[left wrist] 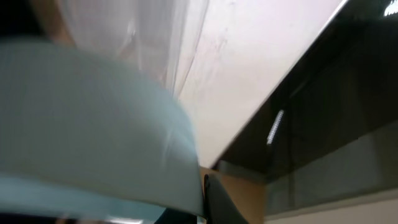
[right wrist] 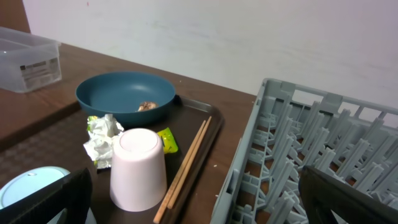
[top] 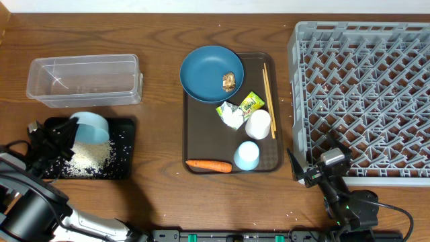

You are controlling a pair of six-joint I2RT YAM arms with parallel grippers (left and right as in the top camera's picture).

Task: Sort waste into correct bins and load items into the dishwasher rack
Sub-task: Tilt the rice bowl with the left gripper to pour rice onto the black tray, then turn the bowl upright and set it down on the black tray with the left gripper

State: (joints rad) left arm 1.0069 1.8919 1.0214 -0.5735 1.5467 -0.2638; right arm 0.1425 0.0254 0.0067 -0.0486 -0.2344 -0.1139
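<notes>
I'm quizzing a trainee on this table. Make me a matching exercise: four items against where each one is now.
Items:
1. carrot
2. brown food lump
3. rice
4. pale blue bowl

Places:
A. on the dark blue plate
B. in the left claw
C. in the black tray
D. on the brown serving tray

Pairs: 1-D, 2-A, 3-C, 4-B

Dark brown wood-grain table [top: 161, 27]. Brown rectangular serving tray [top: 201, 134]: dark blue round plate [top: 205, 74] at its far-left corner, orange carrot [top: 208, 165] at its near edge, green-yellow snack wrapper [top: 252, 103] mid-tray. Right of it, grey lattice plastic rack [top: 363, 87]. Left of it, black shallow tray [top: 126, 131] speckled with white rice grains [top: 87, 158], plus pale blue bowl [top: 91, 128].
</notes>
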